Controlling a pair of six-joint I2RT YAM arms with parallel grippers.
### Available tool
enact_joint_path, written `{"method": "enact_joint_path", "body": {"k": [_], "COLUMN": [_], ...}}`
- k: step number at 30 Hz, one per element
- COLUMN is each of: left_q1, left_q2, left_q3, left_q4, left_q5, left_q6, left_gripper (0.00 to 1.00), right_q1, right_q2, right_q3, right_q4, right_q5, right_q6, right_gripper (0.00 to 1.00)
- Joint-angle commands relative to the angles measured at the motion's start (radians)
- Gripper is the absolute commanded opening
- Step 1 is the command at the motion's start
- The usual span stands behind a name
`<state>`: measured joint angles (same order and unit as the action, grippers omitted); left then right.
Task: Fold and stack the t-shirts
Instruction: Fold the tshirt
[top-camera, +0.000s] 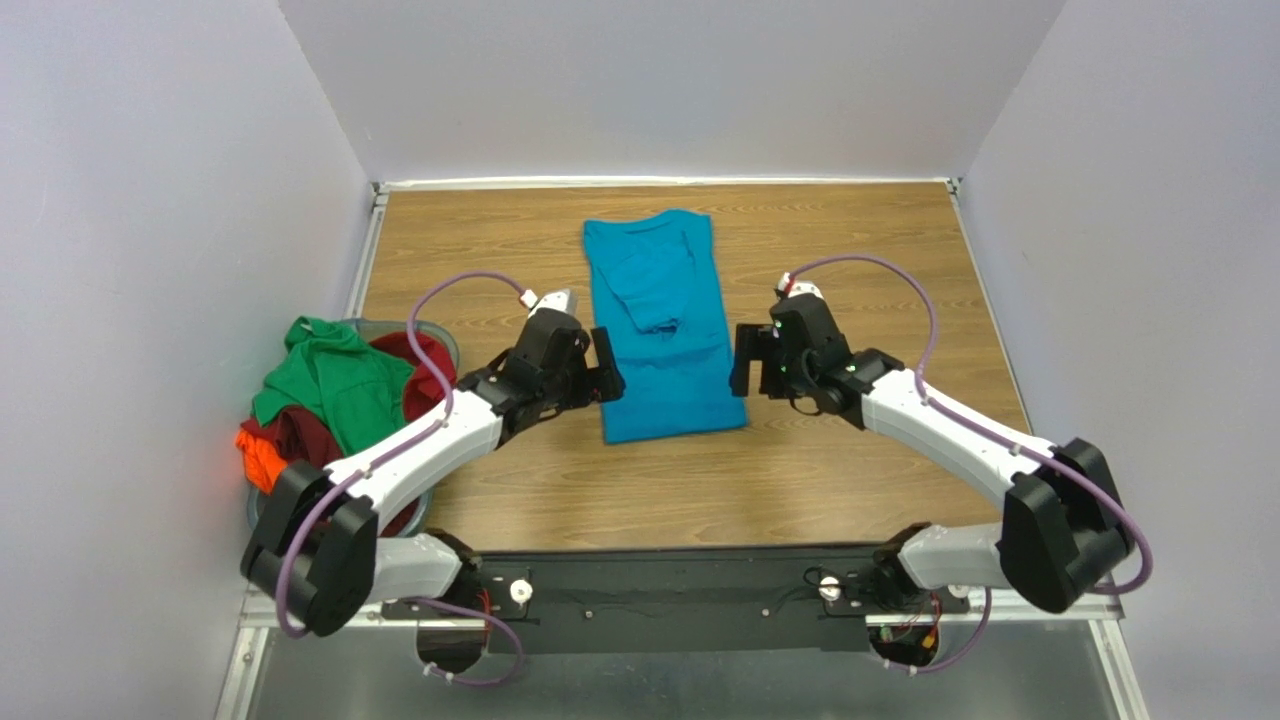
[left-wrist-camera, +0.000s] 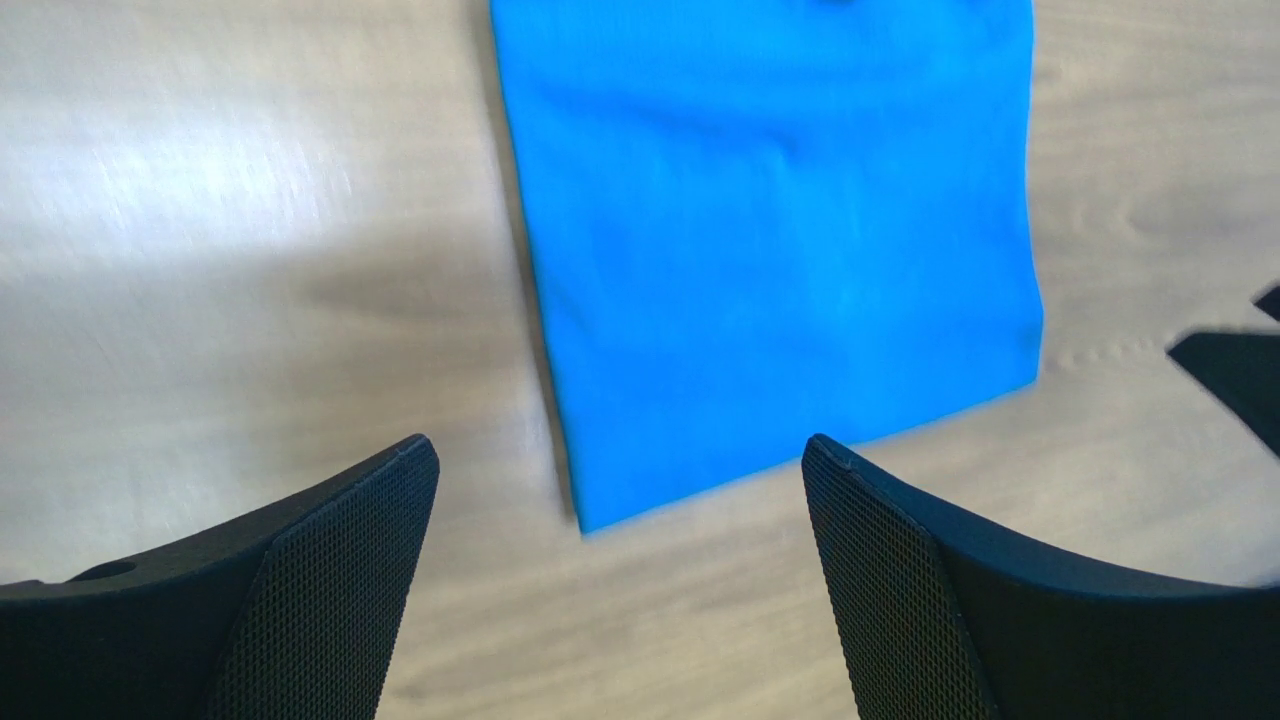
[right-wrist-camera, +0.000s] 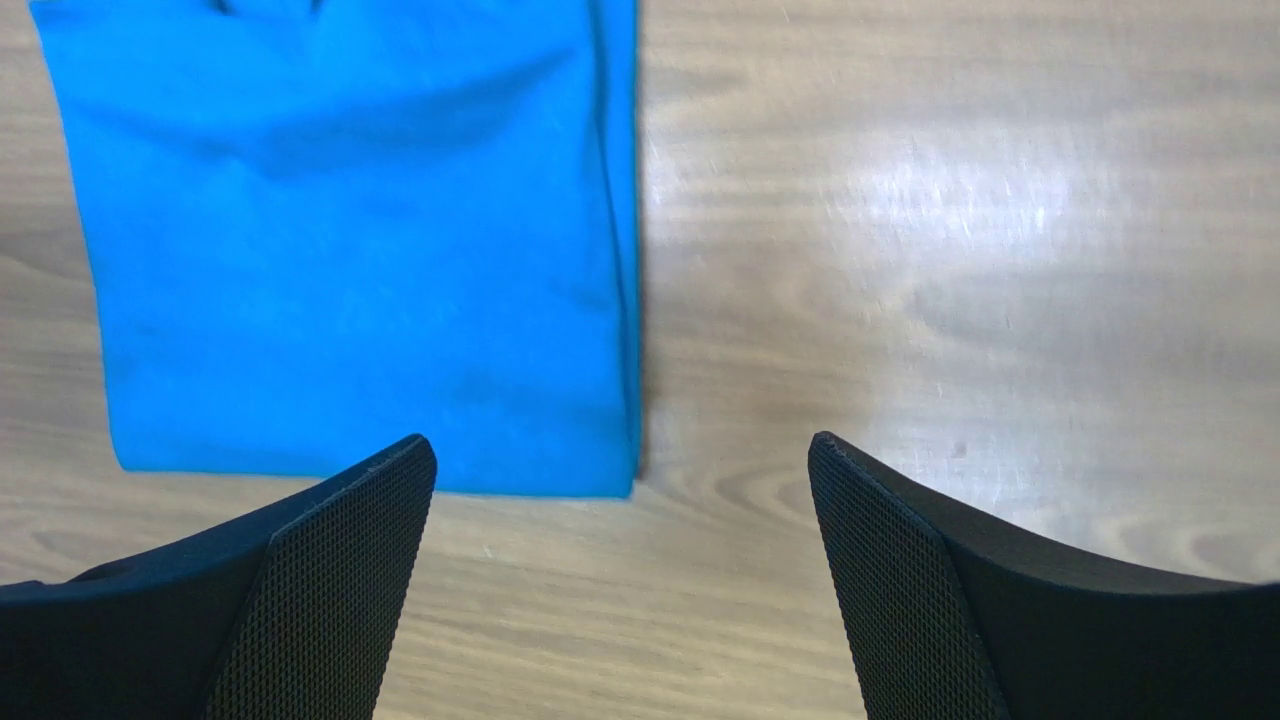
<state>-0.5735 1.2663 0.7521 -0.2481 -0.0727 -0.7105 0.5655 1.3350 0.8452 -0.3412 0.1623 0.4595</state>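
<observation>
The teal-blue t-shirt (top-camera: 661, 353) lies flat on the desk (top-camera: 842, 480) right between the two grippers. It's folded into a long narrow rectangle of smooth bright cloth, with straight side edges, a square near hem and a bit of cloth folded in over its middle. The left gripper (top-camera: 604, 375) is spread wide and holding nothing, just off the shirt's left edge by the near corner, and the right gripper (top-camera: 739, 368) is equally wide and empty just off the right edge. The other t-shirts (top-camera: 323, 390), green, dark red and orange, are heaped crumpled in the basket (top-camera: 431, 333) out beyond the left gripper's outer side.
</observation>
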Motion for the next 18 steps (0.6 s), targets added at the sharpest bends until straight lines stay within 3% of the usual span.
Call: {"method": "enact_joint_path", "body": {"k": [1,8,16,18], "left_q1": [-0.020,-0.040,-0.101,-0.115], "left_q2": [-0.093,-0.212,-0.162,-0.145], "left_q3": [-0.083,-0.194,-0.224,-0.229], "left_q4": [0.003,-0.020,0.001,0.024], "left_q5": [0.068,0.128,0.160,0.165], "left_q6": [-0.058,-0.113,-0.148,-0.158], "left_gripper": [0.98,0.98,0.98,0.93], "right_q1": [-0.006,-0.006,-0.006,-0.006], "right_q2": [-0.080,-0.122,-0.123,-0.120], "right_q3": [-0.077,-0.127,-0.147,-0.149], "right_q4": [-0.024,-0.024,-0.022,-0.022], "right_q5": [-0.009,-0.029,-0.040,-0.041], "right_q6": [0.051,0.059,0.077,0.077], "right_gripper": [1.00,1.00,1.00,1.00]}}
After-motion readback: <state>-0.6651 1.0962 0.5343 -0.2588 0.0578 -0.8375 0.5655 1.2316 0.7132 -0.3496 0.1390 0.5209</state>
